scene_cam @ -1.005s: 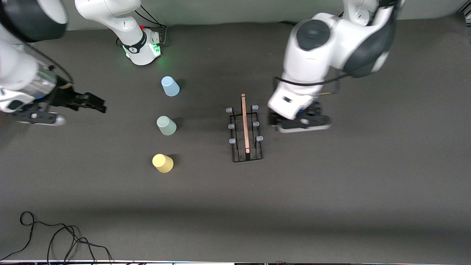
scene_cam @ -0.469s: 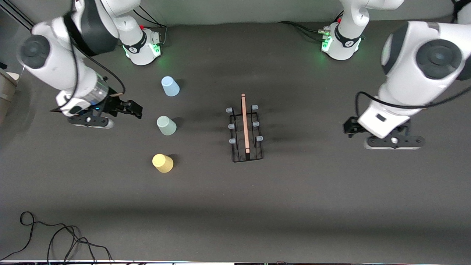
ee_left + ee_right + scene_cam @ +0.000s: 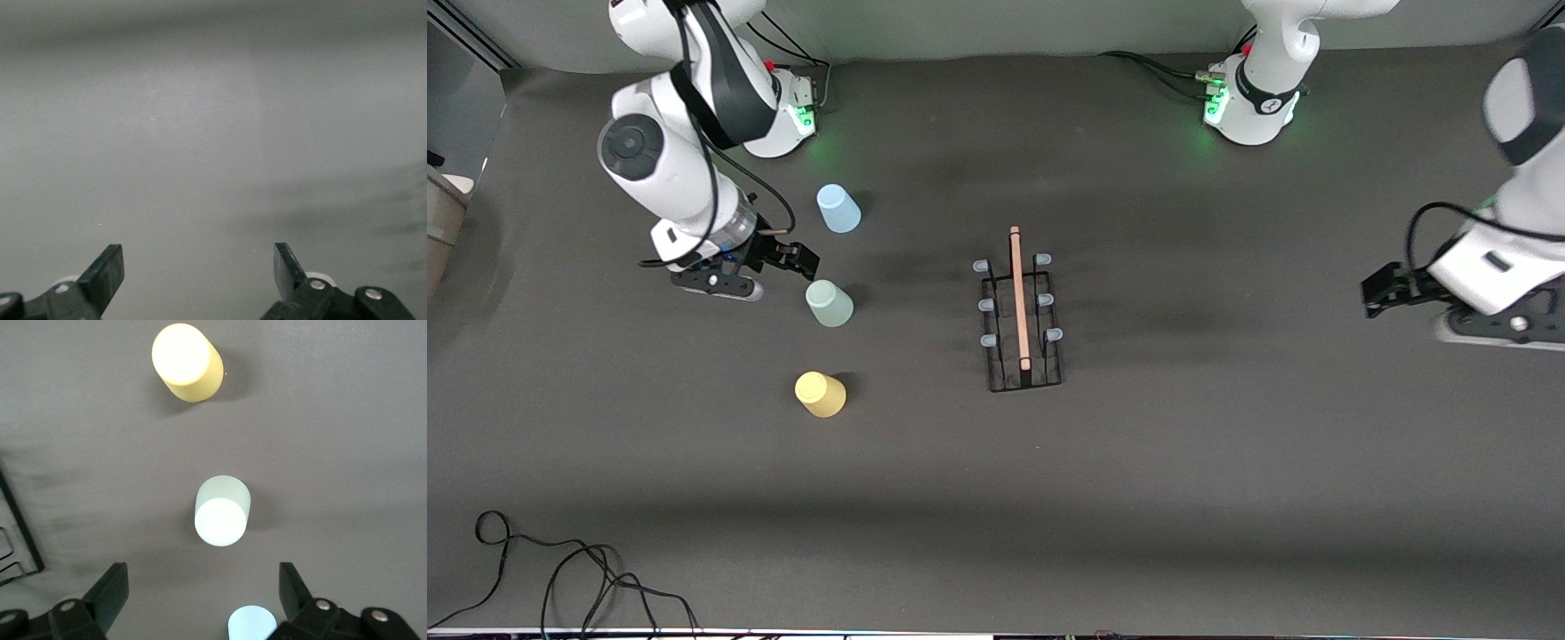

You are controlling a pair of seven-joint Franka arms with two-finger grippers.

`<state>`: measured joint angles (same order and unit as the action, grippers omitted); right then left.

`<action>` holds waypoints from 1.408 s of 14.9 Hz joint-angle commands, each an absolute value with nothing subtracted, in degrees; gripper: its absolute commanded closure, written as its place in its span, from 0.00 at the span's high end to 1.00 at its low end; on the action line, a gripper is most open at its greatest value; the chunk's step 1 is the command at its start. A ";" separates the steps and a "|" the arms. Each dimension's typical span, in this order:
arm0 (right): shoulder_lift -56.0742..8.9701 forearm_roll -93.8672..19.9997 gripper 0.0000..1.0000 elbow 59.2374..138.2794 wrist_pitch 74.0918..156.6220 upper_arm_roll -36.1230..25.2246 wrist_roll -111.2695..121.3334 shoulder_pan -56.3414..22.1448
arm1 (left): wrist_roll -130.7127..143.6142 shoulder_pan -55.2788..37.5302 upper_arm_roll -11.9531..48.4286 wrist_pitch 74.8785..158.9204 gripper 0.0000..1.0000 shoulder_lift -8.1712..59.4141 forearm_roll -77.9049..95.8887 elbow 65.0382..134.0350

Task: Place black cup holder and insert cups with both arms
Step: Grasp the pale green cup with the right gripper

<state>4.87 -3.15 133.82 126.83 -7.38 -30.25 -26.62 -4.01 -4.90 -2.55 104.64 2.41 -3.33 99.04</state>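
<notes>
Front view: the holder (image 3: 1020,320) stands mid-table, with the right gripper (image 3: 805,260), jaws open, just beside the green cup (image 3: 830,303); a low approach could tip it. Left wrist view: the left gripper (image 3: 198,270) is open over bare table, moving away. Right wrist view: the yellow cup (image 3: 187,362) and blue cup (image 3: 251,624) flank it, easy to clip.

Robotics lab: two bench-mounted white arms (image 3: 685,169), dark mat-covered table (image 3: 1227,462), loose cables (image 3: 569,569).
</notes>
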 commanded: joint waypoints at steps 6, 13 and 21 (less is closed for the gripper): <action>-5.96 -2.72 1.00 141.68 147.37 -7.73 -35.41 -30.32 | -5.54 -3.78 -1.58 97.57 1.00 -1.06 -0.88 93.28; -11.60 -2.72 1.00 141.94 153.72 -7.82 -35.42 -31.11 | -4.83 -4.22 -1.49 89.21 1.00 4.66 -0.70 81.04; -9.51 -2.72 0.00 141.77 151.98 -7.73 -35.77 -31.11 | -5.44 -0.88 -1.76 87.54 1.00 8.43 -1.93 80.51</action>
